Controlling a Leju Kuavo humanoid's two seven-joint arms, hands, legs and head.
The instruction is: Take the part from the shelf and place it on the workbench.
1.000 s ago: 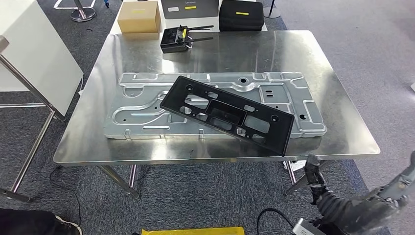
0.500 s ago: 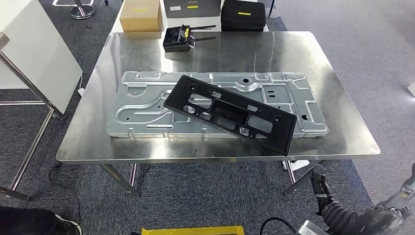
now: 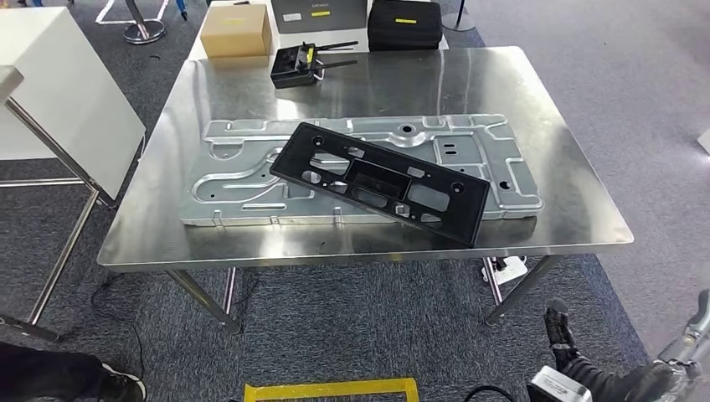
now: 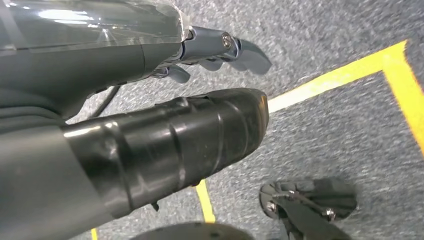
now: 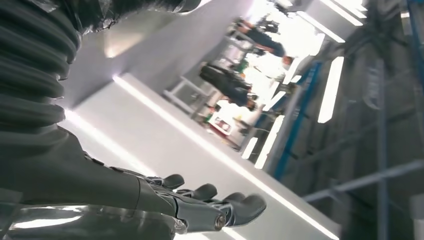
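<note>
With the black part (image 3: 381,182) lying on the metal sheet (image 3: 234,163) atop the workbench (image 3: 553,151), well ahead of the empty, slack-fingered right hand (image 3: 559,335) and the empty left hand (image 4: 220,47), placing looks done; next, simply lower the arms.

The left hand (image 4: 165,145) has a glossy black ribbed thumb, grey fingers (image 4: 250,52) and a silver screw.

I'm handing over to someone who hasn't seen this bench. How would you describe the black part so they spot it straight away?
Find the shiny steel workbench; a large stamped silver metal panel lies flat across its middle. The long black plastic frame with rectangular cut-outs rests diagonally on that panel. It is the one dark, matte, slanted piece there, much bigger than the small black antenna box at the far edge.
</note>
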